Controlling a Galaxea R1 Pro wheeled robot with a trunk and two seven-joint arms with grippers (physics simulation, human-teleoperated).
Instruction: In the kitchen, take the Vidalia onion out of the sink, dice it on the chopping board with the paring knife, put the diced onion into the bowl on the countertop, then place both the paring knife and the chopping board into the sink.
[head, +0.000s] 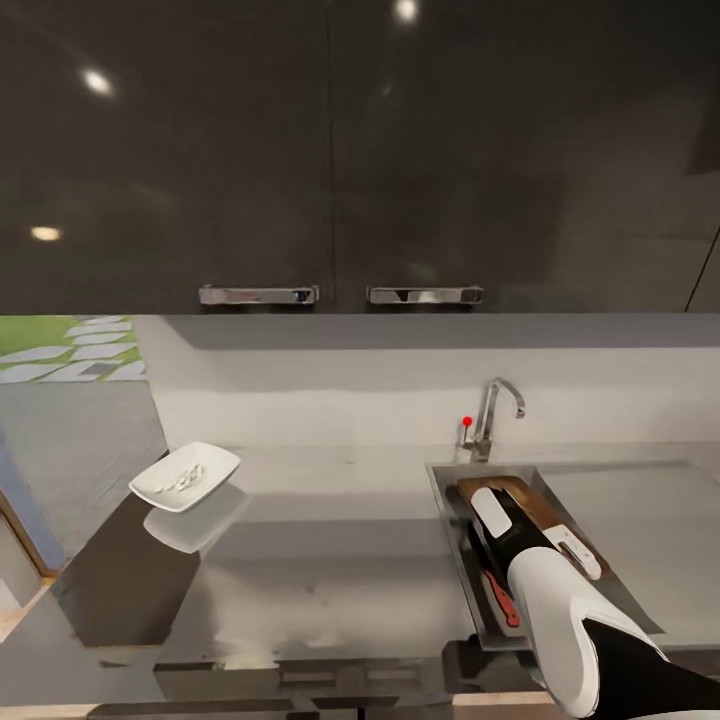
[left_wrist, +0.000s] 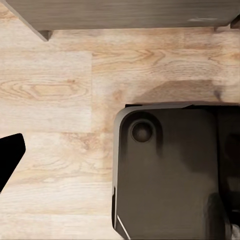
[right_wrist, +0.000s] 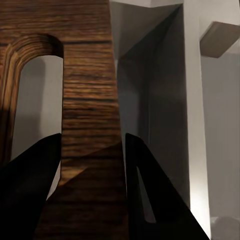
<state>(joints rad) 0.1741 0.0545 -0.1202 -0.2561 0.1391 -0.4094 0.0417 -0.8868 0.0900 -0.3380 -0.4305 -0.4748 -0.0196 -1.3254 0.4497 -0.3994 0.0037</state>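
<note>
Right tool (right_wrist: 90, 170) clamped across chopping board (right_wrist: 85, 75) edge by handle slot, lowering it into sink (head: 450, 500); paring knife (head: 500, 598) already inside.

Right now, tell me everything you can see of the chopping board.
The chopping board is brown wood with dark grain and rounded corners. In the head view it lies in the sink, toward the tap end, mostly hidden under the right arm. In the right wrist view its oblong handle slot is close up, and the right gripper straddles the strip of wood beside the slot, one finger on each side. I cannot tell whether the fingers press on the board. Whether it lies flat is hidden.
</note>
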